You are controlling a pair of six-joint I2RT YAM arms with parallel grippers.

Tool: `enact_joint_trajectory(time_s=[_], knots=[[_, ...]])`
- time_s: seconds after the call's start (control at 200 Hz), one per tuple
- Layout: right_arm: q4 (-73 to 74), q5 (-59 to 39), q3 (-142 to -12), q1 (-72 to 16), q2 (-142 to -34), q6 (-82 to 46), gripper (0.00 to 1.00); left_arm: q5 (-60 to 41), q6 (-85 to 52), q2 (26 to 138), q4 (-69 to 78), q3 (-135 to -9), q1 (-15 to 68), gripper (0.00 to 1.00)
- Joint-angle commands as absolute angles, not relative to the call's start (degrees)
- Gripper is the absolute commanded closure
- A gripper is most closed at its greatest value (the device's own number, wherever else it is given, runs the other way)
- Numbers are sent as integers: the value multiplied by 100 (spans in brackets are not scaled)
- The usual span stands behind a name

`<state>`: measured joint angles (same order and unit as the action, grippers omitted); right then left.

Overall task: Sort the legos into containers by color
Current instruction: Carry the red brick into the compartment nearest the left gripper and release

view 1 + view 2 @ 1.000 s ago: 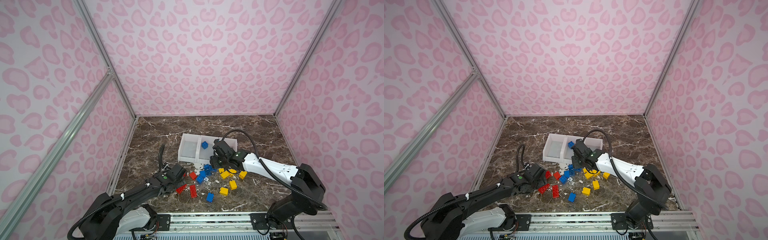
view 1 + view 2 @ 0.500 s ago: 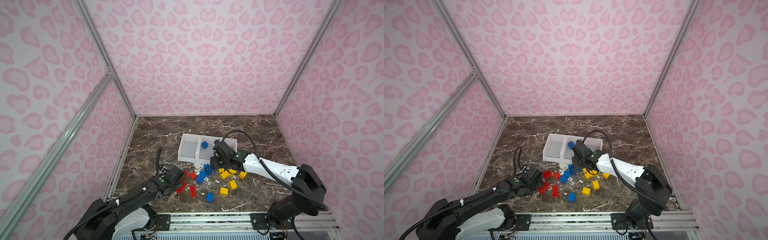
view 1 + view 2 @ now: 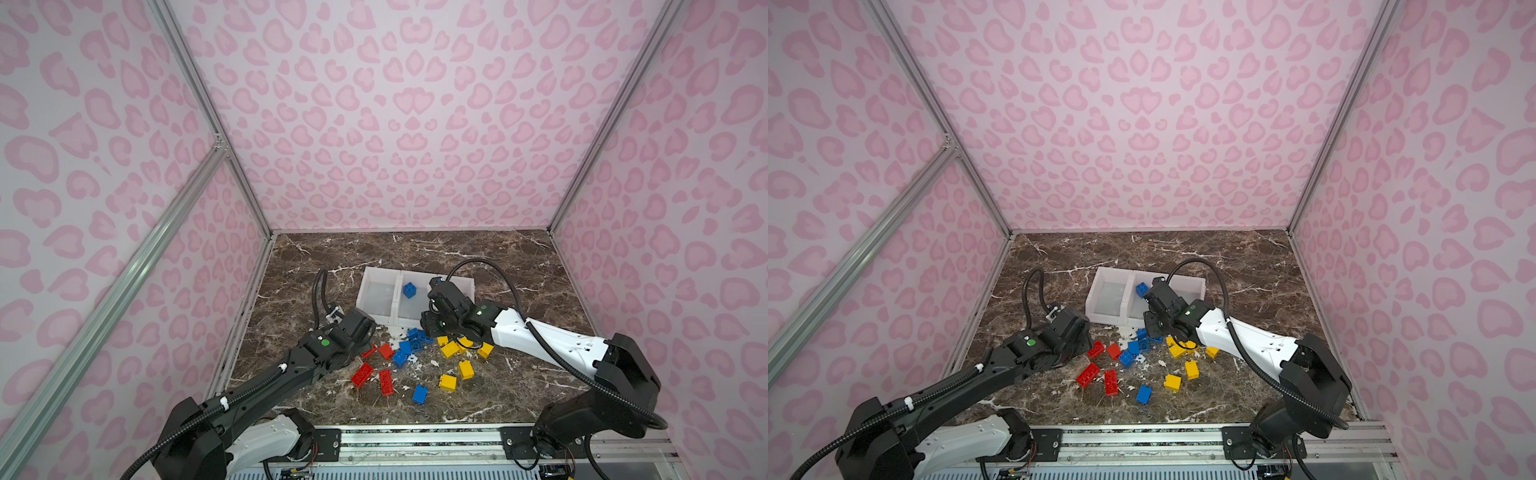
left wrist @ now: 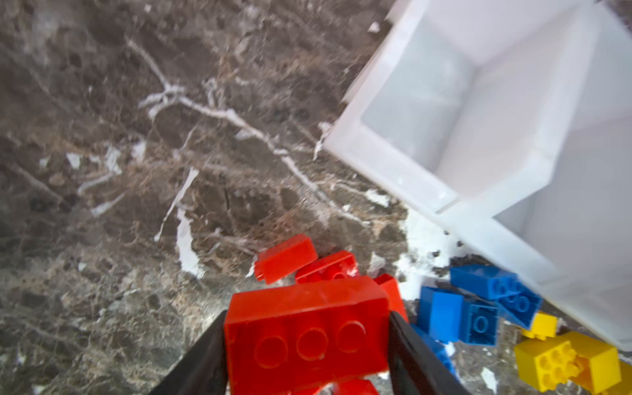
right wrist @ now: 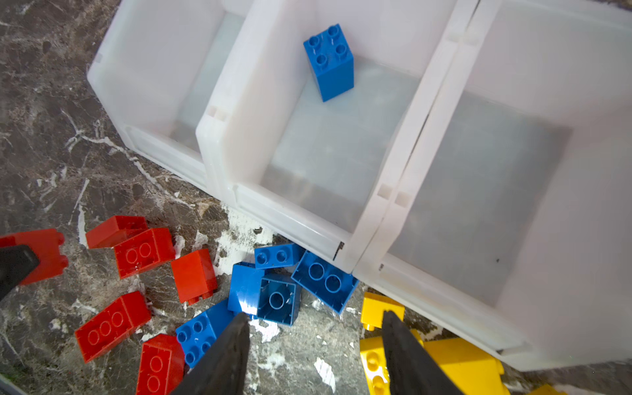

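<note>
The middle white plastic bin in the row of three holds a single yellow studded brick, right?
Not yellow. The single studded brick in the middle white plastic bin is blue, as the right wrist view shows.

Scattered legos (image 3: 362,375) before the containers (image 3: 373,319), one brick (image 3: 409,289) inside the middle.

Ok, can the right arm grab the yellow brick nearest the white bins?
Probably yes. Its tool hangs open and empty, with one finger right beside that yellow brick; nothing covers it.
</note>
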<state>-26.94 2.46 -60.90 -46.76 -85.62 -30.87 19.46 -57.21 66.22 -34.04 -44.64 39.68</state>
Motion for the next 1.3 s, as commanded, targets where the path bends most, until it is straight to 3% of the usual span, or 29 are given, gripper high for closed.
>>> enact_joint_trajectory(time_s=[0.0,0.325,0.49,0.79,1.295], knots=[[-2912,495,-6110,-4676,-8405,-3131,38,2029,-4921,7095,-3073,-5098,3730,38],[-3189,799,-5782,-4643,-7826,-3303,38,1079,-4064,9598,-2306,-6863,2894,38],[-3254,861,-5672,-4632,-7726,-3370,38,858,-4008,10256,-2221,-7352,2839,36],[-3291,886,-5592,-4606,-7660,-3436,36,870,-3946,10311,-2158,-7385,2839,19],[-3479,1002,-5103,-4544,-7265,-3710,36,822,-3601,9065,-1797,-6729,2909,16]])
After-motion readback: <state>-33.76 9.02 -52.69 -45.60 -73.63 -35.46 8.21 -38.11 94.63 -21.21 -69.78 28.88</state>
